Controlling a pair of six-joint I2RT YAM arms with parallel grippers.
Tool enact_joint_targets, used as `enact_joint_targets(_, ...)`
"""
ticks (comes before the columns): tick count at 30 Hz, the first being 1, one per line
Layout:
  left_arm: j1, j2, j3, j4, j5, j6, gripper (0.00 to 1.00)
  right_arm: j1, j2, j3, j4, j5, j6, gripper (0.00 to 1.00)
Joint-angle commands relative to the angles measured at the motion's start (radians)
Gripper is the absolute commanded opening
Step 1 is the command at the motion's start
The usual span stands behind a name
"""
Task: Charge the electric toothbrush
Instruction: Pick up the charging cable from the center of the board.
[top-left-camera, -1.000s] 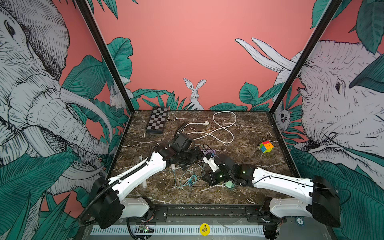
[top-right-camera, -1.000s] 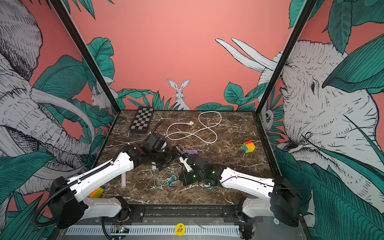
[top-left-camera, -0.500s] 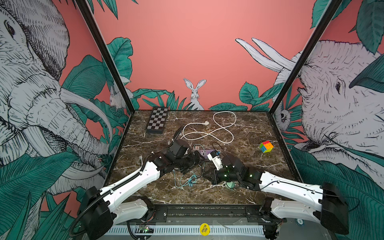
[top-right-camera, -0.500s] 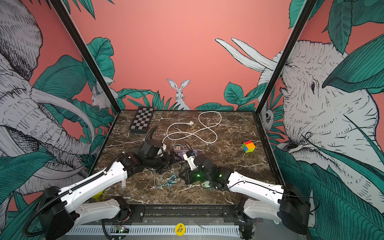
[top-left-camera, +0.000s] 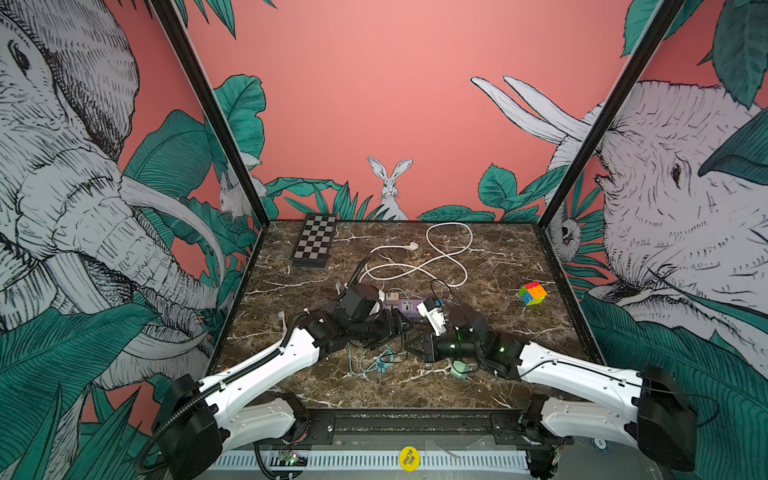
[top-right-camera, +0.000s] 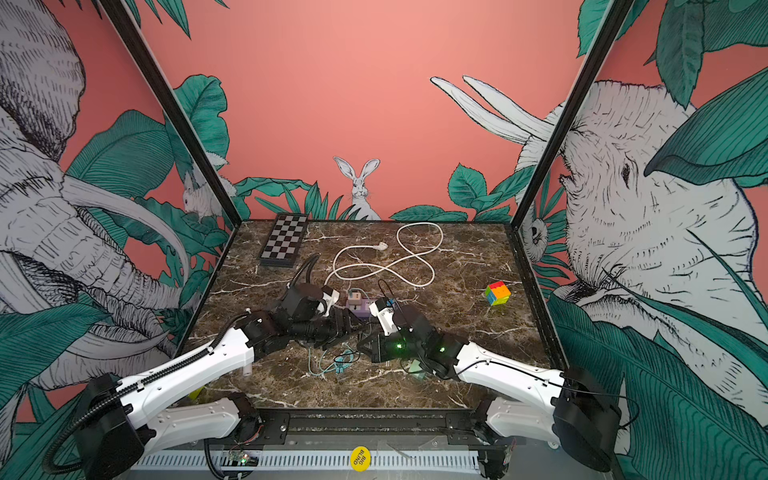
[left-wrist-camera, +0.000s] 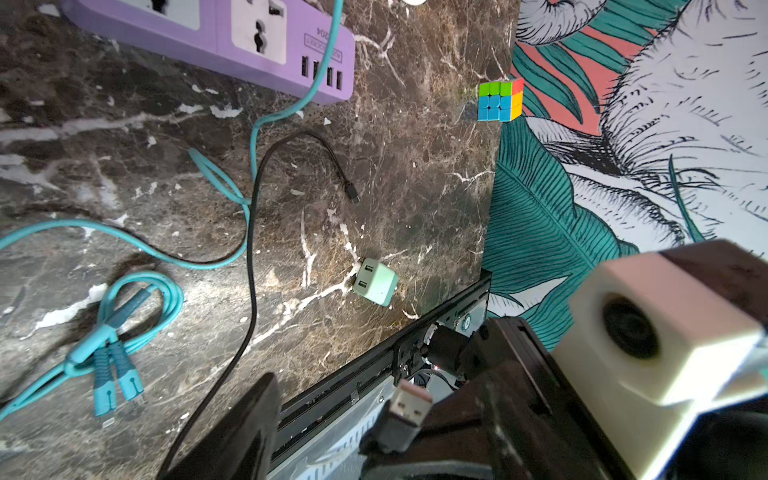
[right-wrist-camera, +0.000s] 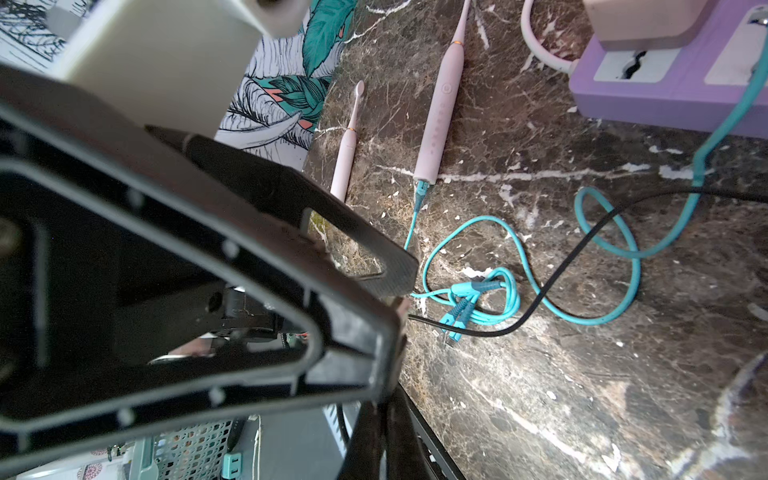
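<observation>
The pink electric toothbrush (right-wrist-camera: 440, 112) lies flat on the marble with a teal cable (right-wrist-camera: 515, 245) plugged into its base. In both top views my left arm hides it. My right gripper (right-wrist-camera: 382, 424) is shut on the USB plug (left-wrist-camera: 409, 405) of a black cable (left-wrist-camera: 251, 257) and holds it up off the table. My left gripper (left-wrist-camera: 365, 432) is open, with that plug between its fingers (left-wrist-camera: 245, 428). In both top views the two grippers (top-left-camera: 395, 328) (top-left-camera: 411, 347) meet tip to tip at the middle front. A purple power strip (top-left-camera: 405, 306) lies just behind them.
A second pink electric toothbrush (right-wrist-camera: 347, 141) lies beside the first. A mint USB adapter (left-wrist-camera: 374, 286) sits near the front edge. The teal cable's spare ends (left-wrist-camera: 112, 374) are bundled on the marble. A colour cube (top-left-camera: 532, 293), a chessboard (top-left-camera: 314, 241) and a white cord (top-left-camera: 436, 266) lie further back.
My left arm has shifted slightly beside the right gripper, and its jaws have narrowed somewhat. The right gripper stays shut on the plug and has shifted slightly.
</observation>
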Motion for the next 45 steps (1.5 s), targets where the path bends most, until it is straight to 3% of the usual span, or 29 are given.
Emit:
enact_joint_targets(1, -0.010, -0.002, 0.003, 0.002, -0.006, 0.039, 0.74, -0.004, 0.008, -0.004, 0.064, -0.033, 0.016, 0.00)
enact_joint_targets(16, -0.033, 0.026, 0.013, 0.056, 0.008, 0.059, 0.44, -0.014, 0.027, -0.033, 0.119, -0.054, 0.058, 0.00)
enact_joint_targets(30, -0.053, 0.050, 0.035, 0.025, 0.024, 0.118, 0.39, -0.030, 0.012, -0.051, 0.138, -0.066, 0.077, 0.00)
enact_joint_targets(45, -0.053, 0.045, 0.066, -0.031, -0.019, 0.147, 0.27, -0.030, 0.004, -0.062, 0.148, -0.076, 0.080, 0.00)
